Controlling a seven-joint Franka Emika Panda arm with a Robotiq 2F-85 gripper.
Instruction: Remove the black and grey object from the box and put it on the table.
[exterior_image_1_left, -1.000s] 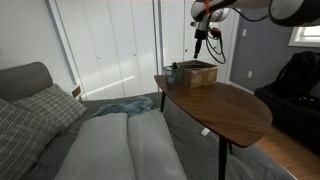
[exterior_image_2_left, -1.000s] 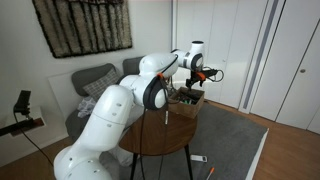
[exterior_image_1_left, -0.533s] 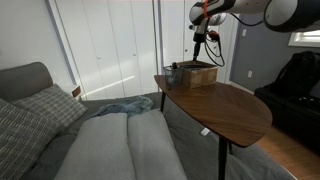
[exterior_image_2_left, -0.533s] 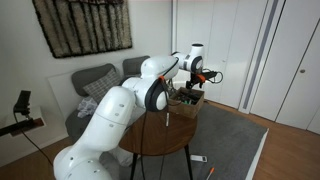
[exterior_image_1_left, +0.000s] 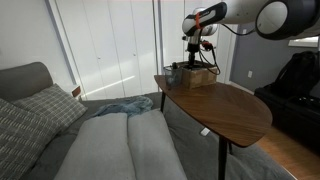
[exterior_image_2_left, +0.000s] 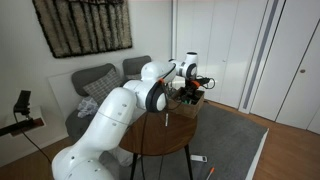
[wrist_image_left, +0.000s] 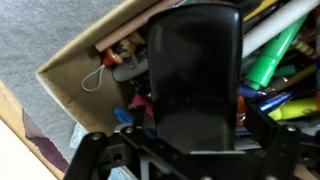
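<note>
The tan box (exterior_image_1_left: 203, 76) stands at the far end of the dark wooden table (exterior_image_1_left: 225, 108); it also shows in an exterior view (exterior_image_2_left: 190, 106). My gripper (exterior_image_1_left: 193, 63) (exterior_image_2_left: 187, 93) reaches down into the box. In the wrist view the black and grey object (wrist_image_left: 195, 70), a tall dark block, stands between my jaws (wrist_image_left: 196, 142). A narrow gap shows on each side of it, so the gripper is open around it. The box's cardboard wall (wrist_image_left: 75, 72) shows at the left.
The box is packed with coloured pens and markers (wrist_image_left: 275, 45), a pink item (wrist_image_left: 140, 103) and a small key ring (wrist_image_left: 97, 78). A dark cup-like item (exterior_image_1_left: 173, 72) stands beside the box. A grey sofa (exterior_image_1_left: 90, 140) lies beside the table.
My gripper has come down from above the box into it, shifting slightly to the left in the exterior views. The box has not moved.
</note>
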